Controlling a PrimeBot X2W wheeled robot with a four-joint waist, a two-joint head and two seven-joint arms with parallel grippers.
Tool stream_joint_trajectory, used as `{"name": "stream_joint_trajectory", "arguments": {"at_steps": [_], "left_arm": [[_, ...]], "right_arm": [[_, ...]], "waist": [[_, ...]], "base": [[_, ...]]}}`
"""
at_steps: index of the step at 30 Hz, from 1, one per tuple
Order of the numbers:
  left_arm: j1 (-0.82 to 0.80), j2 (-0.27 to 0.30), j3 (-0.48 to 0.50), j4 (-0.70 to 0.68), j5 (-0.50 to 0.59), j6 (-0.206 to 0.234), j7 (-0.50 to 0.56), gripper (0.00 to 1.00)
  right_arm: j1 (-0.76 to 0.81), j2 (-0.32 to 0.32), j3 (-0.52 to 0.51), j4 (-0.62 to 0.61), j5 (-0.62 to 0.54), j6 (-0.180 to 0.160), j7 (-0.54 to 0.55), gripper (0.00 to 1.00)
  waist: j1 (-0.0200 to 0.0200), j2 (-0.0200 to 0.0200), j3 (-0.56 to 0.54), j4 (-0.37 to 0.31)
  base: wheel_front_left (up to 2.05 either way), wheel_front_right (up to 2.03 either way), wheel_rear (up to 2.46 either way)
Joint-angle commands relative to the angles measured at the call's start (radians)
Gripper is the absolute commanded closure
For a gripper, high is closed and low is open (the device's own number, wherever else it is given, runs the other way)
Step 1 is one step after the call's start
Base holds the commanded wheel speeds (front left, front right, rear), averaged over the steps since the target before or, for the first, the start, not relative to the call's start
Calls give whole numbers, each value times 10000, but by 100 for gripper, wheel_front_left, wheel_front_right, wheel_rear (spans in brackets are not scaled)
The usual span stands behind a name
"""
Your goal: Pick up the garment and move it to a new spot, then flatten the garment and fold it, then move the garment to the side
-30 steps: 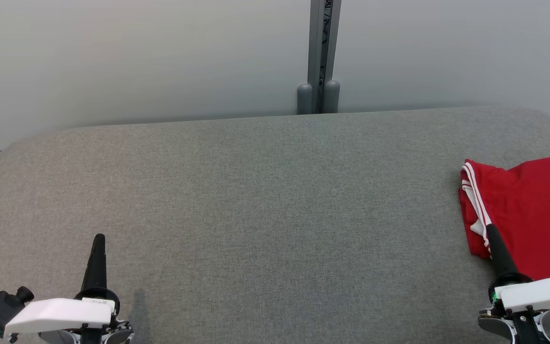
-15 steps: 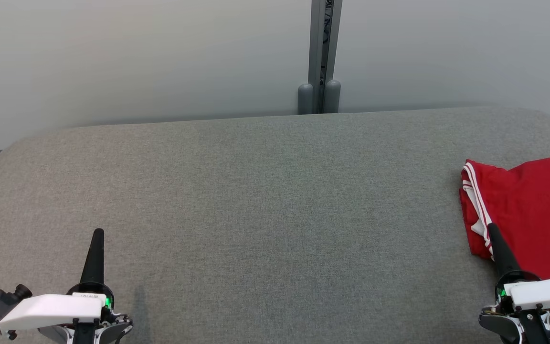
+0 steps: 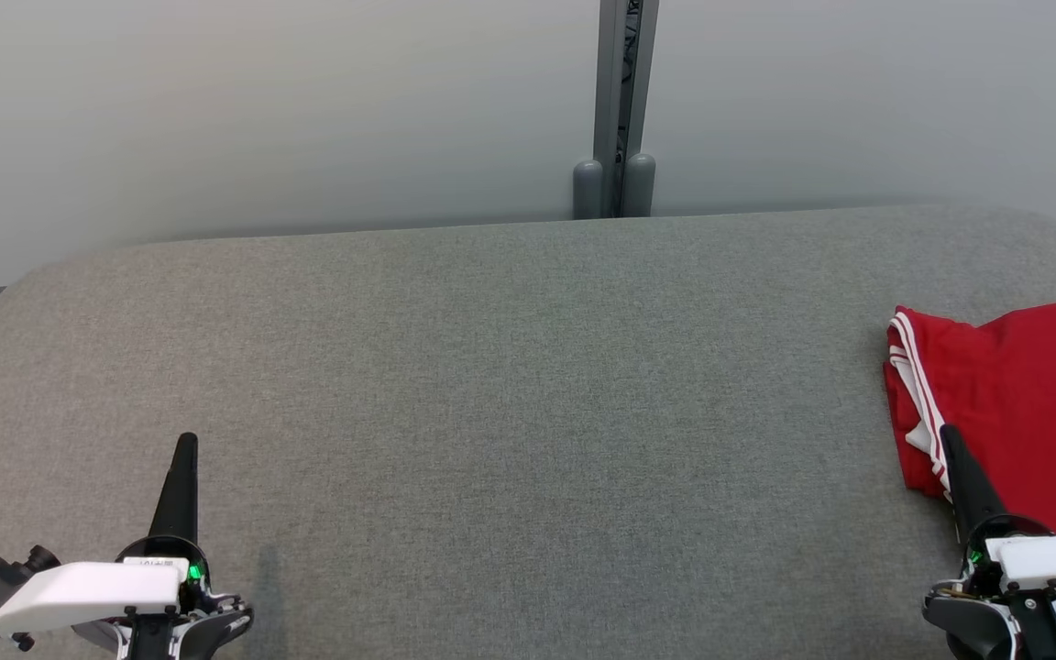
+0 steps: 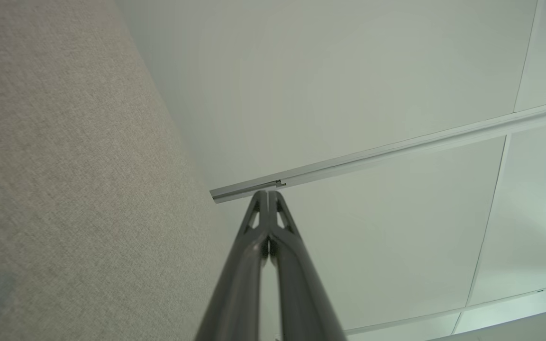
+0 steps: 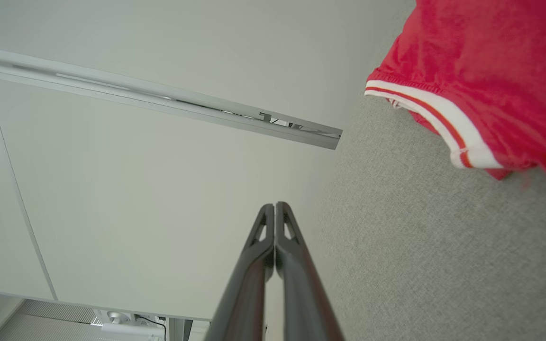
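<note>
At the right end of the desk (image 3: 528,385) the folded red garment (image 3: 1023,403) lies still. The left gripper (image 3: 185,442) and right gripper (image 3: 948,433), both pinched shut and empty, are hardly moving; the job looks done.

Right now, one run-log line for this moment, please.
garment: looks folded, right end of grey surface | left gripper: shut, empty | right gripper: shut, empty, off garment

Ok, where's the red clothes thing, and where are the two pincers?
red garment (image 3: 1023,403): head view, middle of the red cloth.
left pincer (image 3: 185,445): head view, tip of its shut fingers.
right pincer (image 3: 950,438): head view, tip of its shut fingers.
</note>
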Motion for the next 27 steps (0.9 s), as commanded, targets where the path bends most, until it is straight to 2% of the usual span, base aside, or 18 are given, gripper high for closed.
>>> {"name": "stream_joint_trajectory", "arguments": {"at_steps": [1,27], "left_arm": [[-263,63,59,-23,-210,-68,58,100],[-437,73,150,55,-2017,-156,542,100]], "right_arm": [[-167,-20,-50,-73,218,3,59,100],[-164,58,-286,-106,1983,4,570,100]], "waist": [[0,0,0,2],[0,0,6,37]], "base": [[0,0,0],[0,0,0]]}}
